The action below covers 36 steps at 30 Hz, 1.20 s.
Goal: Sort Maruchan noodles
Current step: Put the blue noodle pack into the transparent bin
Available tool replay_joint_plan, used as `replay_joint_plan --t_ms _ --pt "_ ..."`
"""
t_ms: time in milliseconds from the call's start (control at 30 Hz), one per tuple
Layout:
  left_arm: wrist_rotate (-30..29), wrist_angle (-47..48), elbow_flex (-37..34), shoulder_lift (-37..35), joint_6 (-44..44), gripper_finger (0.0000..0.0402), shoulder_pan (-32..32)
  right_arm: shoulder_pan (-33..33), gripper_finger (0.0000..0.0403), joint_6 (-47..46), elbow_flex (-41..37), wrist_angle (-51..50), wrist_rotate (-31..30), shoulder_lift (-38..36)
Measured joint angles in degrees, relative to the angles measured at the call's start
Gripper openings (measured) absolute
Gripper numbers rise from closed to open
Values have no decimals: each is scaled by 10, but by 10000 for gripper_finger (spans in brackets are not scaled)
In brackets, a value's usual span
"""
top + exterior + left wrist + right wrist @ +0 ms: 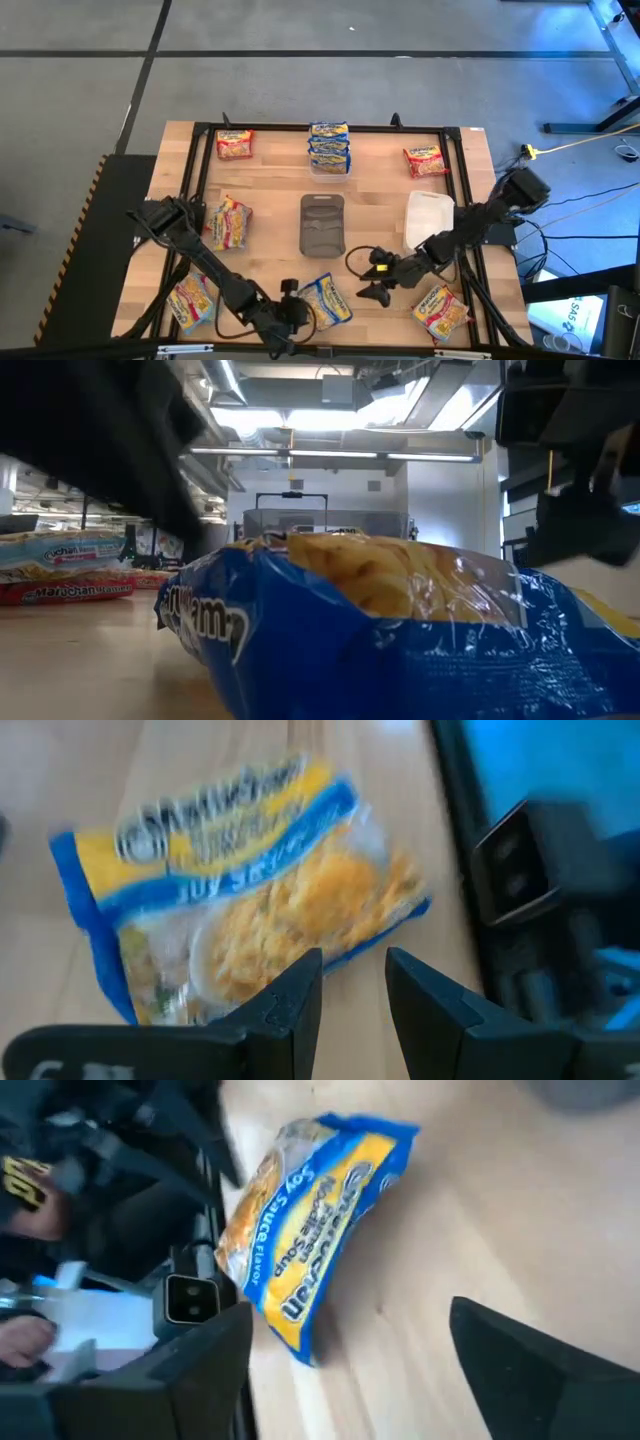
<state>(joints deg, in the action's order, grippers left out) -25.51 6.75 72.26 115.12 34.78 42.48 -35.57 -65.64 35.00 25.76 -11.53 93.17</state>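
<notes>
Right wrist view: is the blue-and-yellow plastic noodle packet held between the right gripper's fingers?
No. The blue-and-yellow plastic noodle packet lies on the table ahead of the open right gripper, untouched by its fingers.

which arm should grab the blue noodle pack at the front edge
Probably the left. The left gripper sits right beside the blue noodle pack, which fills its wrist view just past its fingers. The right gripper is open but a little farther off.

arms: black, jointed, looped black cables | left gripper (pixel 291 300): dark wedge fingers | right gripper (pixel 376 277): yellow mark
</notes>
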Motion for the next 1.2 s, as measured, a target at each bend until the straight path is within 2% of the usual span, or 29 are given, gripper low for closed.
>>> replay_joint_plan --t_ms 167,367,500,633,800,867,1033,1200 --pt "6 -11 -1 23 7 108 -1 0 319 -29 0 78 6 54" --pt "8 -15 -1 36 8 108 -11 0 309 -55 7 94 10 85" --pt "9 -18 -1 36 7 108 -20 1 308 -31 33 94 6 84" --pt "21 -19 -1 36 8 108 -25 10 308 -30 58 48 20 84" --pt "90 -11 -1 16 15 108 -24 13 308 -43 69 -16 21 84" --pt "77 -11 0 -1 21 108 -21 12 308 -44 70 -23 20 84" --pt "-33 -28 0 -11 8 108 -20 12 308 -44 70 -24 16 84" --pt "-24 -29 0 16 10 108 -29 12 308 -42 70 -24 12 84"
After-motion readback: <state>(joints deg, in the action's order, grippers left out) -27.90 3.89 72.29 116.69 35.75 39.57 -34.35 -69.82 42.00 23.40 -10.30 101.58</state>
